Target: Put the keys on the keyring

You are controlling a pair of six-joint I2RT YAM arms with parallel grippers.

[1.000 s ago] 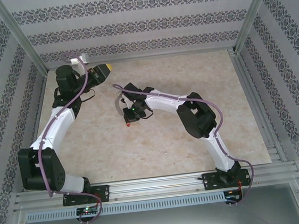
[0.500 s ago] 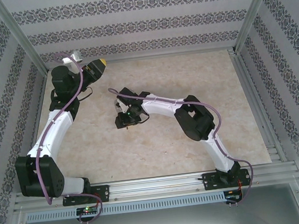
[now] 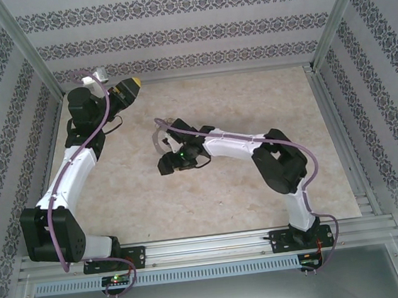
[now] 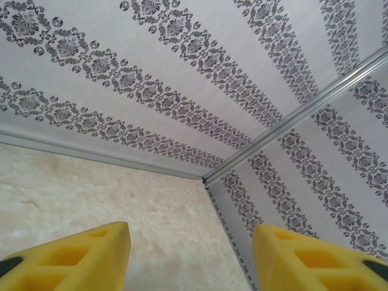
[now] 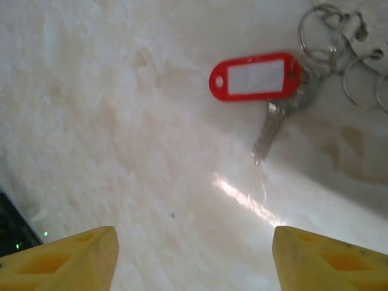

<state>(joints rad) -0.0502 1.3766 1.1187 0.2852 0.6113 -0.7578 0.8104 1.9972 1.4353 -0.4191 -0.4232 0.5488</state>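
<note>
The key lies flat on the table in the right wrist view, its red plastic head [image 5: 254, 77] with a white insert and its short silver blade [image 5: 271, 130] pointing toward me. The keyring [image 5: 339, 45], thin silvery wire loops, lies touching the key's head at the upper right, partly cut off by the frame edge. My right gripper [image 5: 194, 260] hovers open above bare table short of the key, with nothing between its yellow fingers [image 5: 66, 257]; from above it sits mid-table [image 3: 165, 164]. My left gripper [image 4: 191, 254] is open and empty, raised at the back left [image 3: 130, 87].
The beige marbled table [image 3: 252, 115] is boxed in by patterned walls [image 3: 194, 35] and aluminium posts [image 3: 29, 53]. The left wrist camera faces the back wall corner [image 4: 206, 179]. A metal rail [image 3: 209, 244] runs along the near edge.
The right arm's elbow swung right while its gripper stayed mid-table, shifting slightly. The left gripper lifted toward the back wall early on and has held still since.
</note>
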